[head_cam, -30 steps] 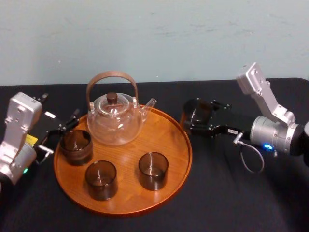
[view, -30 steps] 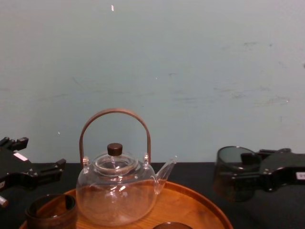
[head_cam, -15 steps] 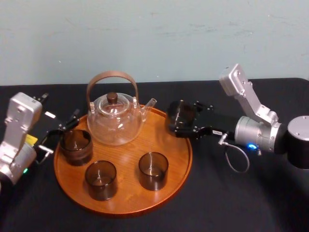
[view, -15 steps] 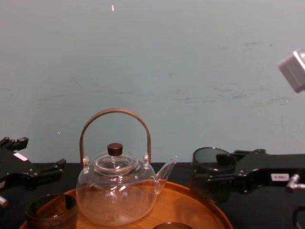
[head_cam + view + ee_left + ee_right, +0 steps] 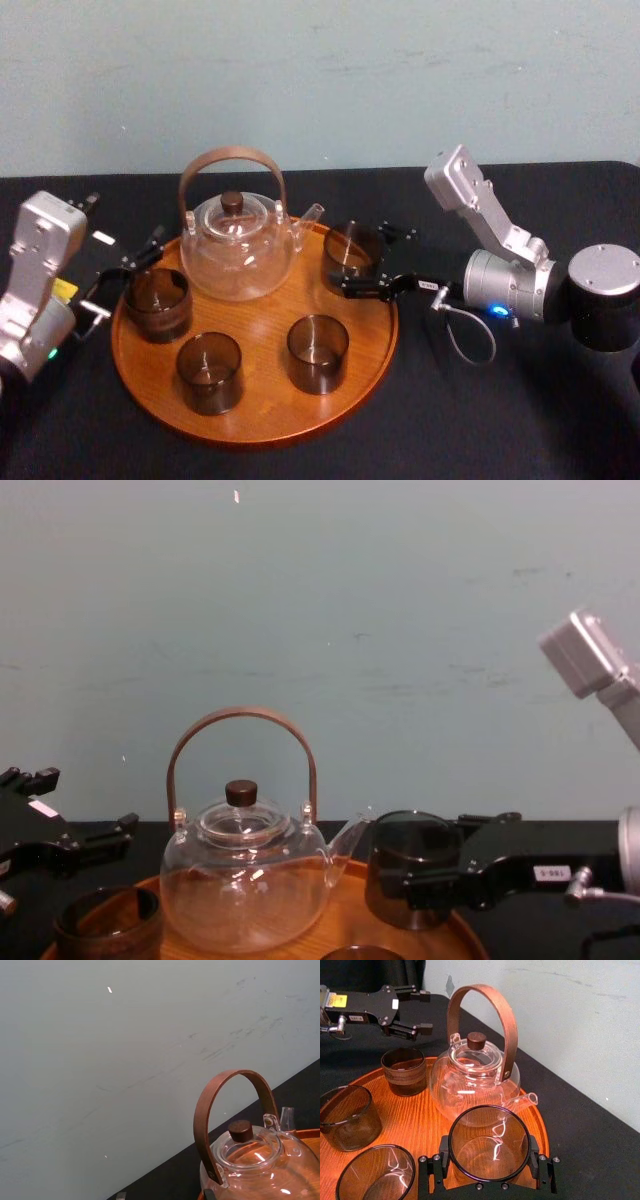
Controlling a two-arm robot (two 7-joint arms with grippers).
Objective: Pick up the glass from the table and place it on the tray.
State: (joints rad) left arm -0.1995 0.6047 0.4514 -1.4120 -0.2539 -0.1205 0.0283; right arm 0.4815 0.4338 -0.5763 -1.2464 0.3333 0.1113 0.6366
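My right gripper (image 5: pixel 362 262) is set wide around a smoky glass (image 5: pixel 352 248), one finger on each side of it. It holds the glass upright over the right rear part of the round wooden tray (image 5: pixel 250 437), just beside the teapot spout. Whether its base touches the wood I cannot tell. From the chest, the glass (image 5: pixel 413 868) sits low over the tray (image 5: pixel 462 935). My left gripper (image 5: pixel 125 280) stands open at the tray's left edge, over the black table (image 5: pixel 500 420), near another glass.
A glass teapot (image 5: pixel 238 250) with a wooden hoop handle stands at the tray's back. Three more dark glasses are on the tray: left (image 5: pixel 157 303), front left (image 5: pixel 210 372) and front centre (image 5: pixel 318 352). Free wood lies at the tray's middle and right.
My right arm has carried the glass leftward, from over the table past the tray's right rim to beside the teapot spout. The left arm has stayed still.
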